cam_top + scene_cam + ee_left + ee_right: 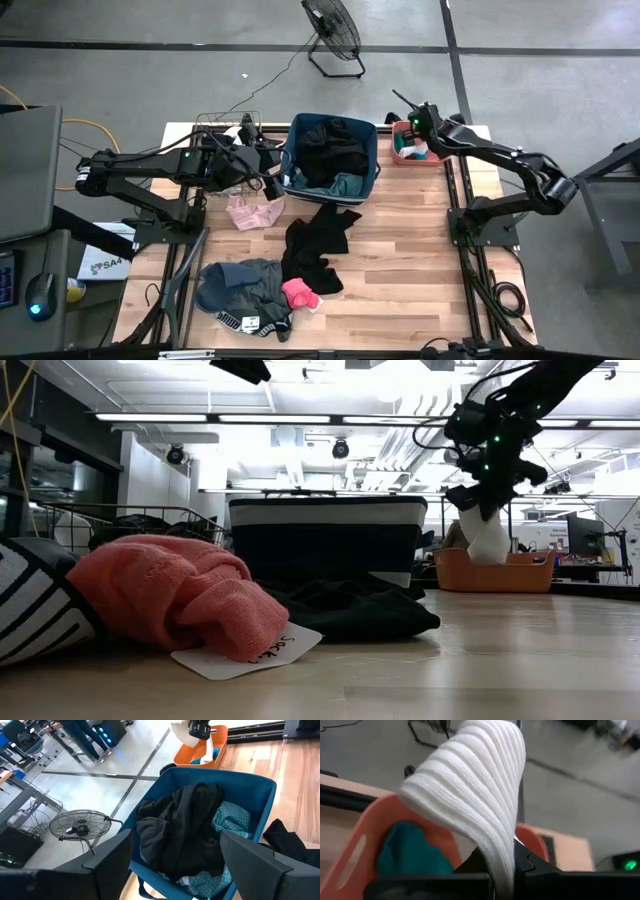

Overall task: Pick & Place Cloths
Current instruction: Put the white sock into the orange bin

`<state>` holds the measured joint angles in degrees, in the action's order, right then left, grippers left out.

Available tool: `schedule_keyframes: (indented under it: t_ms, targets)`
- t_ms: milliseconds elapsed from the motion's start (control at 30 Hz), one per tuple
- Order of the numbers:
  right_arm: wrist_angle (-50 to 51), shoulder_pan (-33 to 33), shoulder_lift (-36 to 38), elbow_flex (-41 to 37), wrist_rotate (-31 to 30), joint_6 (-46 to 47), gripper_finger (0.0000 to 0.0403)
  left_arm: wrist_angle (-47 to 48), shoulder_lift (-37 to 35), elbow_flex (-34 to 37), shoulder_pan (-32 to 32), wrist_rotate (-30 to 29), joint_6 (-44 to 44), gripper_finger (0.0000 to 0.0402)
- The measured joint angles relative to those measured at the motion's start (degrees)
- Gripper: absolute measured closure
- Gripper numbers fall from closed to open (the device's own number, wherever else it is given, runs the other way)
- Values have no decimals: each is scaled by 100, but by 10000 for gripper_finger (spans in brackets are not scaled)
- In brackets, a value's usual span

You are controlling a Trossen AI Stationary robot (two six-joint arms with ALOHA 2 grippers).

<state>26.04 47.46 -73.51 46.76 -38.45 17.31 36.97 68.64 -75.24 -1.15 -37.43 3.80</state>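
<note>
a: the white ribbed sock [480,805] is the piece in hand; it hangs from the right gripper [480,495], whose fingers are clenched on its upper end, right over the coral tub [416,154] at the far right of the table; a teal piece [410,850] already lies in that tub.

b: so the step is the drop; i'd judge it best to let go only once the hanging end is inside the rim, since a limp sock let fall from high up could drape over the tub wall.

a: agreed; and the other cloths?

b: a black heap and a teal patterned piece [231,817] sit in the blue bin [372,150] at the far middle; on the wood lie a pale pink piece [255,212], a black garment [318,245], a bright pink one [301,293] and a grey bundle [240,280] near the left front.

a: the left gripper [268,184] waits just beside the bin's left wall; its fingers [107,862] are spread apart, grasping nothing.

b: on views: only the right wrist view shows the sock's ribbing and the teal piece below it; the low view shows the sock dangling above the tub's rim, while the high view shows the sock only in part, as the arm covers some of it; only the high view shows how the loose cloths lie across the table.
</note>
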Motion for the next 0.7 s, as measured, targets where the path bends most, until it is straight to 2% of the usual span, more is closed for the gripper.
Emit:
schedule_keyframes:
  t_ms: [267,400,700]
  targets:
    - [237,241,-508,0,554,639,398,94,0,0,1,0,-22,108]
    - [238,262,-841,2,605,818,398,98,0,0,0,0,-24,108]
    - [219,489,-1527,4,1010,865,398,275,0,0,0,-2,-127,108]
